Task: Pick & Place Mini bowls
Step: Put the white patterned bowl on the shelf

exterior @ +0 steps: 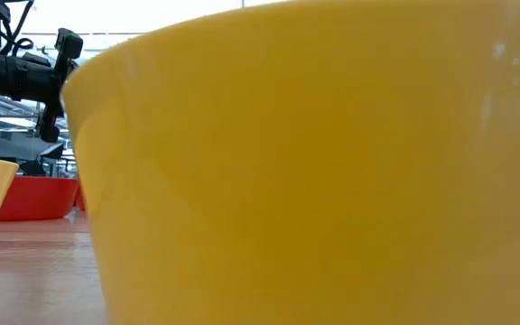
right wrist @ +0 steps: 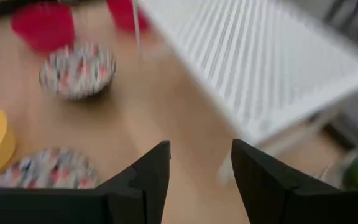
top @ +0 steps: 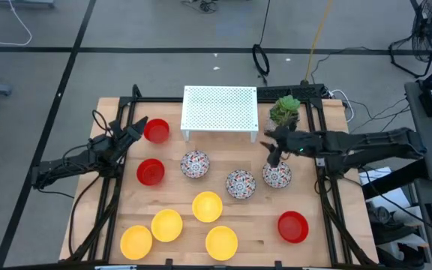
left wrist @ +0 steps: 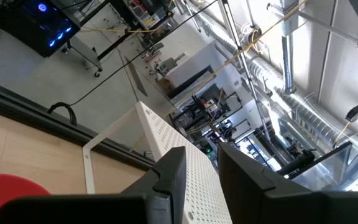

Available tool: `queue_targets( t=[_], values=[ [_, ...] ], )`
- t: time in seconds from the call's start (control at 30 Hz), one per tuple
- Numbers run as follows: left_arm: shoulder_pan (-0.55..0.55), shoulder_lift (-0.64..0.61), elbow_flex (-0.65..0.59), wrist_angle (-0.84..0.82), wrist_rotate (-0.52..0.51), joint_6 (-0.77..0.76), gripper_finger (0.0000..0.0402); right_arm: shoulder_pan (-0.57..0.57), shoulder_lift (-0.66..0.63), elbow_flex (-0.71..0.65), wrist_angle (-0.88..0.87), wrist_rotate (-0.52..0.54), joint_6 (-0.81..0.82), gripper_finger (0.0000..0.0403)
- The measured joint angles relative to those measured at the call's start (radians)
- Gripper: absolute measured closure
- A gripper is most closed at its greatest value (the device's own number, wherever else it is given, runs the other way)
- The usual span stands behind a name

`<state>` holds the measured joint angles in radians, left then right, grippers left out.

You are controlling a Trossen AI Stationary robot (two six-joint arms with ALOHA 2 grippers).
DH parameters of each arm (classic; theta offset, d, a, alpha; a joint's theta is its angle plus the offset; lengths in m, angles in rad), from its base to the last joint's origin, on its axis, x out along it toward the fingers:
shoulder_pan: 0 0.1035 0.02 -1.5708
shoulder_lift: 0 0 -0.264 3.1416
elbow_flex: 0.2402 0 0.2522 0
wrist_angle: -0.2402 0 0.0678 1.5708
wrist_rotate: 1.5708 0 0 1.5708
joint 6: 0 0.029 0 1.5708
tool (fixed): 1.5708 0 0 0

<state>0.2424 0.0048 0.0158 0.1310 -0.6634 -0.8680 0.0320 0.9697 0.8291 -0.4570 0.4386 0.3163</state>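
Observation:
Ten mini bowls rest on their bases on the wooden table. Three are red. Three are floral. Several are yellow, around. My left gripper is open and empty just left of the far red bowl, its fingers pointing toward the white stand. My right gripper is open and empty, just beyond the right floral bowl. Its wrist view shows two floral bowls ahead.
A white perforated stand stands at the table's far middle, with a potted green plant to its right, close to my right gripper. One yellow bowl fills the low view, with a red bowl behind it.

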Motion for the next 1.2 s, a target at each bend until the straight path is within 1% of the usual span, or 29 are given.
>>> queue_targets(
  t=[0.07,0.13,0.3,0.37,0.4,0.47,0.57,0.77,0.9,1.07,1.2],
  values=[
    [0.0,0.0,0.0,0.0,0.0,0.0,0.0309,0.032,0.046,0.041,-0.108,-0.036,0.111,0.0243],
    [0.0,0.0,0.0,0.0,0.0,0.0,0.0309,0.064,0.088,0.072,-0.174,-0.113,0.224,0.0243],
    [0.0,0.0,0.0,0.0,0.0,0.0,0.0309,0.147,0.171,0.088,-0.207,-0.389,0.483,0.0243],
    [0.0,0.0,0.0,0.0,0.0,0.0,0.0309,0.18,0.202,0.088,-0.211,-0.461,0.548,0.0243],
    [0.0,0.0,0.0,0.0,0.0,0.0,0.0309,0.198,0.218,0.088,-0.212,-0.47,0.562,0.0243],
    [0.0,0.0,0.0,0.0,0.0,0.0,0.0309,0.227,0.246,0.088,-0.212,-0.466,0.566,0.0243],
    [0.0,0.0,0.0,0.0,0.0,0.0,0.0309,0.259,0.287,0.089,-0.207,-0.459,0.511,0.0243],
    [0.0,0.0,0.0,0.0,0.0,0.0,0.0309,0.305,0.363,0.089,-0.206,-0.337,0.301,0.0243],
    [0.0,0.0,0.0,0.0,0.0,0.0,0.0309,0.315,0.402,0.089,-0.21,-0.28,0.217,0.0243],
    [0.0,0.0,0.0,0.0,0.0,0.0,0.0309,0.317,0.44,0.089,-0.228,-0.278,0.24,0.0243],
    [0.0,0.0,0.0,0.0,0.0,0.0,0.0309,0.317,0.466,0.089,-0.299,-0.274,0.285,0.0243]
  ],
)
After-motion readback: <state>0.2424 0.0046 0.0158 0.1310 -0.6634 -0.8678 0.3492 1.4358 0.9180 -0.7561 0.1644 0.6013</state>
